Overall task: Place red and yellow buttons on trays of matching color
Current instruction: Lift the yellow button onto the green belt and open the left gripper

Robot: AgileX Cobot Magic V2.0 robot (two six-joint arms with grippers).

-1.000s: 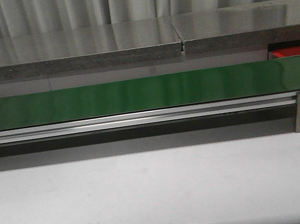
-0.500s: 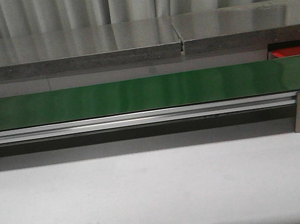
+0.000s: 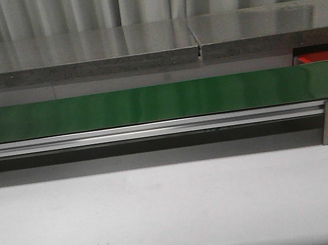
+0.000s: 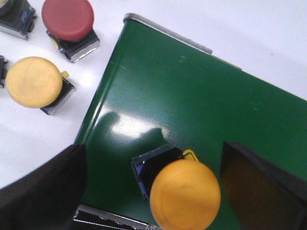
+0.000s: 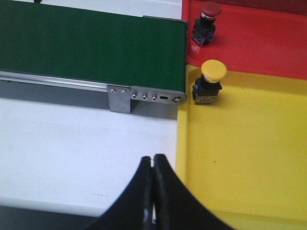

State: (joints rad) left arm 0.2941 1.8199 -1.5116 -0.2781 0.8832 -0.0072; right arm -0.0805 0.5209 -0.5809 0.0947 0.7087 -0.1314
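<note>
Red tray holds one red button; yellow tray holds one yellow button. The belt carries one yellow button between the spread-open left claw. Right claw: closed, empty, above the surface.

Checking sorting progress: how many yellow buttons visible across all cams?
3, maybe a fourth at the frame edge. One on the green belt between the left gripper fingers, one beside it, one in the yellow tray.
</note>
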